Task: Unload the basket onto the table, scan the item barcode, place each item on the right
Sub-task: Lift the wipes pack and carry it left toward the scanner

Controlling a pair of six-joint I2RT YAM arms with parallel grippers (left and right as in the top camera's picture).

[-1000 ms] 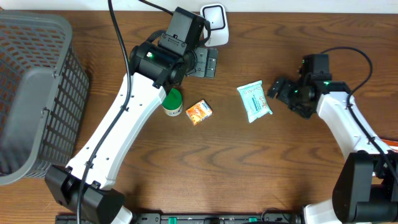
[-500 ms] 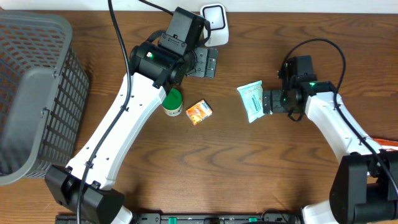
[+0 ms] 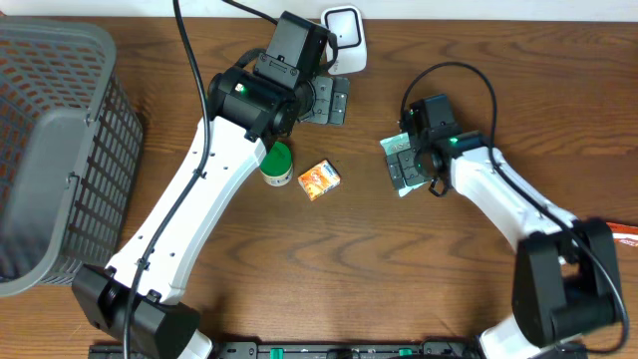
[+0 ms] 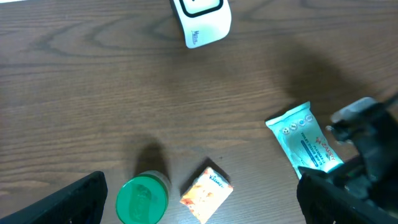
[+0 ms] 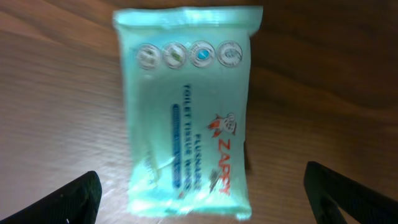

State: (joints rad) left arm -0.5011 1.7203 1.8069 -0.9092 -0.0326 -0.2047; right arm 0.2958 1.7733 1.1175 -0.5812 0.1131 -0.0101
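Note:
A pale green packet of flushable tissue lies flat on the wooden table, right of centre. My right gripper hangs over it, open, one finger on each side of the packet's near end and neither touching it. The white barcode scanner stands at the table's far edge. Just in front of the scanner my left gripper is held high and open, with nothing in it. The left wrist view shows the packet partly covered by the right arm.
A small orange tissue box and a green-lidded jar sit near the table's middle, below the left gripper. A grey mesh basket fills the left side. An orange object shows at the right edge.
My right gripper has swung left from the packet's right side to directly over it, still open. The left arm and all items stayed put.

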